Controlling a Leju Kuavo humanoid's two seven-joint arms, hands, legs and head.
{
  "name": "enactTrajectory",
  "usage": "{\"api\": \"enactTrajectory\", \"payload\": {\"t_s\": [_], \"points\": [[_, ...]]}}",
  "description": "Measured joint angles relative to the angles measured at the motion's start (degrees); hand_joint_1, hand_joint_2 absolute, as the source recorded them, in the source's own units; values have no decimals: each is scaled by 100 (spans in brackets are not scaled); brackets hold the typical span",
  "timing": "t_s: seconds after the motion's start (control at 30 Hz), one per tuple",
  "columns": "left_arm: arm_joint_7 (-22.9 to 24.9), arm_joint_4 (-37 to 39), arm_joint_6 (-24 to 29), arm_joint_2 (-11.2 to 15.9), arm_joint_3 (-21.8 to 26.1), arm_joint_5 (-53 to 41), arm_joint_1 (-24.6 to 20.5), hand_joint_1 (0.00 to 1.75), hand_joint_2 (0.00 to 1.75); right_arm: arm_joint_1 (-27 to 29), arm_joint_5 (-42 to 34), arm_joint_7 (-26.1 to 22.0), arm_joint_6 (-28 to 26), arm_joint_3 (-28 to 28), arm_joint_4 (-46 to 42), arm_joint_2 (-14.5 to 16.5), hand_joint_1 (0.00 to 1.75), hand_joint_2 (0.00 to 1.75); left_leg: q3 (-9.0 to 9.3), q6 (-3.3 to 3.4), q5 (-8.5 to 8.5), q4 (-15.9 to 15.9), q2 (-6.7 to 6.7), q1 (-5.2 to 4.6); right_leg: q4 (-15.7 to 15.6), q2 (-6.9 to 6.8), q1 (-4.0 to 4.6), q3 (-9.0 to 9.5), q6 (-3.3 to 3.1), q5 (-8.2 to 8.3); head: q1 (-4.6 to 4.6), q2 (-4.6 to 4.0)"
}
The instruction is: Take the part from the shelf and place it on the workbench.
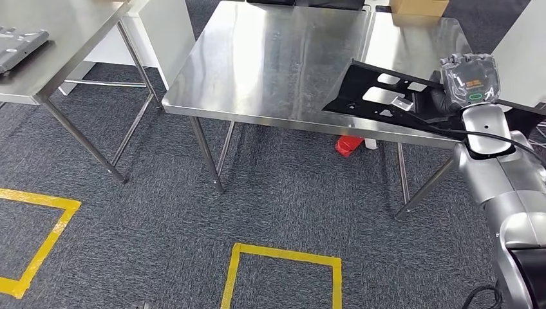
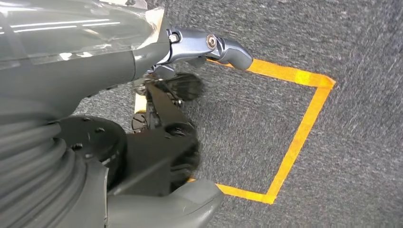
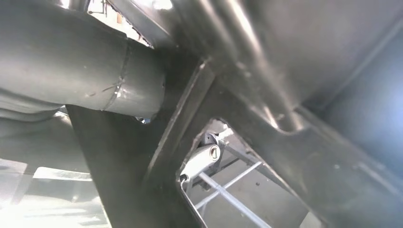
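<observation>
Right hand (image 1: 451,96) grips a flat black part (image 1: 386,93) with cut-out openings, holding it over the right front corner of the steel workbench (image 1: 270,64); the part's far edge sits tilted above the tabletop, and whether it touches the surface cannot be told. Right wrist view shows the part (image 3: 266,109) close up, dark ribs crossing the frame with a finger (image 3: 202,159) visible through one opening. Left hand (image 2: 157,118) hangs over grey carpet (image 2: 361,71) beside a yellow tape square (image 2: 304,123), fingers spread open with nothing in them. Second steel table (image 1: 58,38) stands to the left, well apart, and a red object (image 1: 348,144) lies on the floor under the workbench
</observation>
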Motion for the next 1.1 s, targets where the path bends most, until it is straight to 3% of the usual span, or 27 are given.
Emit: {"api": "enactTrajectory", "payload": {"t_s": [0.17, 0.2, 0.27, 0.33, 0.37, 0.4, 0.47, 0.53, 0.6, 0.7, 0.8, 0.83, 0.87, 0.9, 0.97, 1.0, 1.03, 1.1], "points": [[49, 0, -1, -3, 2, -6, -16, 0, 175, 8, 1, -7, -37, -2, 22, -53, 175, 0, 197, 56, 25, -302, 0, -38, 64, -13, 16, -67, 121, -60, 3, 0], [52, 0, -1, -6, 3, -7, -18, 0, 175, 7, 0, -5, -49, -3, 26, -71, 175, 0, 238, 71, 44, -349, 2, -26, 252, -23, 19, -160, 122, -144, 6, 0], [54, 0, 0, -7, 4, -8, -22, 0, 175, 21, -2, -2, -67, -3, 42, -107, 175, 0, 279, 98, 44, -381, 2, -17, 953, -36, 5, -527, 102, -409, 9, 0], [56, 0, 0, -9, 4, -9, -21, 0, 175, 56, -1, -3, -70, -1, 67, -127, 175, 0, 302, 106, 18, -377, 1, -17, 1542, -37, -8, -879, 139, -558, 8, 0], [56, 0, 0, -13, 4, -9, -18, 0, 175, 72, -1, -3, -70, -1, 79, -130, 175, 0, 319, 99, 1, -373, 0, -15, 1548, -40, -15, -915, 186, -504, 8, 0], [57, 0, 0, -18, 4, -10, -17, 0, 175, 81, 0, -4, -71, -1, 87, -133, 175, 0, 341, 86, -20, -367, -2, -11, 1312, -48, -30, -827, 246, -362, 8, 0], [57, 0, 0, -25, 4, -10, -20, 0, 175, 76, -2, -3, -72, -2, 95, -141, 175, 0, 385, 35, -79, -337, -7, -9, 490, -89, -56, -445, 337, 2, 9, 0], [57, 0, 0, -26, 4, -10, -25, 0, 175, 62, -2, -2, -74, -1, 99, -146, 175, 0, 400, -28, -137, -300, -11, -32, -9, -107, -37, -181, 298, 179, 12, 0], [57, 0, 0, -27, 4, -13, -27, 0, 175, 59, 0, -2, -76, 0, 107, -154, 175, 0, 403, -69, -167, -294, -9, -49, -55, -88, -10, -142, 197, 179, 9, 0], [57, -2, 0, -17, 4, -17, -35, 0, 175, 31, 0, -36, -78, 0, 113, -172, 175, 0, 295, -155, -318, -76, -7, -15, -64, -73, -62, -99, 70, 154, -8, 0], [57, -1, -1, -18, 4, -17, -38, 0, 175, -14, 0, -107, -79, 0, 133, -180, 175, 0, -260, -246, -761, 975, -8, 27, -67, -68, -65, -61, -21, 114, -28, 0], [57, 0, -1, -18, 4, -17, -37, 0, 175, -19, 0, -130, -81, 0, 145, -180, 175, 0, -457, -259, -839, 1289, -8, 36, -66, -67, -57, -51, -35, 102, -28, 0], [57, 0, -1, -18, 4, -16, -37, 0, 175, -20, 0, -149, -84, 0, 157, -179, 175, 0, -568, -259, -799, 1403, -7, 41, -65, -63, -50, -36, -43, 88, -28, 0], [57, 0, -2, -16, 6, -15, -36, 0, 175, -22, 0, -165, -87, 0, 169, -177, 175, 0, -567, -245, -645, 1291, -8, 43, -65, -57, -43, -14, -47, 72, -28, 0], [53, 0, -6, -6, 15, -8, -36, 0, 175, -34, 0, -182, -92, 0, 179, -167, 175, 0, -263, -170, -160, 511, -11, 32, -69, -45, -32, 45, -34, 30, -28, 0], [50, 0, -10, 3, 21, -3, -37, 0, 175, -49, 0, -182, -93, 1, 184, -159, 175, 0, -83, -127, -9, 124, -10, 19, -69, -39, -11, 63, -17, 9, -25, 0], [47, -1, -19, 10, 25, 2, -39, 0, 175, -66, 0, -182, -94, 1, 190, -151, 175, 0, 43, -88, 50, -141, -5, 3, -80, -34, -1, 75, 8, -10, -25, 0], [38, -1, -38, 15, 29, 14, -36, 0, 175, -84, 1, -182, -93, 4, 205, -134, 175, 0, 144, -24, -6, -330, 8, -26, -68, -23, 28, 109, 87, 23, -25, 0]]}}
